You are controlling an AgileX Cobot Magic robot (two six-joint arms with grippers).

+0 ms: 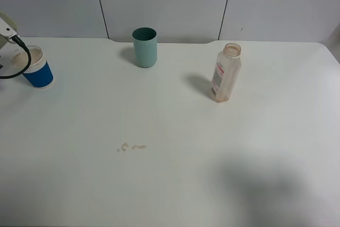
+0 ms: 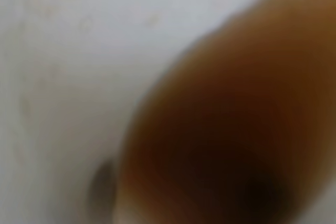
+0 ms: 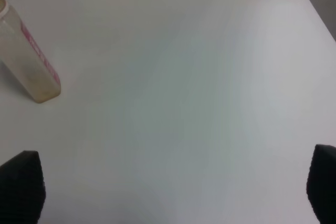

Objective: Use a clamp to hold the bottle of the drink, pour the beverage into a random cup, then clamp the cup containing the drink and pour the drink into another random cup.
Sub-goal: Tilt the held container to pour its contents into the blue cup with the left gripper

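The bottle of the drink [image 1: 225, 73] stands upright and uncapped right of the table's middle, with only a brownish trace at its base. It also appears in the right wrist view as the bottle [image 3: 31, 61]. My right gripper [image 3: 170, 192] is open, its dark fingertips [image 3: 21, 184] wide apart over bare table, well away from the bottle. The short blue cup [image 1: 38, 70] stands at the far left. A pale part of my left arm [image 1: 6, 27] with a black cable hangs over it. The left wrist view is a blurred brown mass [image 2: 236, 119] on white. The tall pale cup is out of view.
A teal tumbler [image 1: 144, 47] stands upright at the back centre, near the table's far edge. Small brown drops [image 1: 130, 146] lie on the white table [image 1: 175, 184] left of the middle. A soft shadow falls on the front right.
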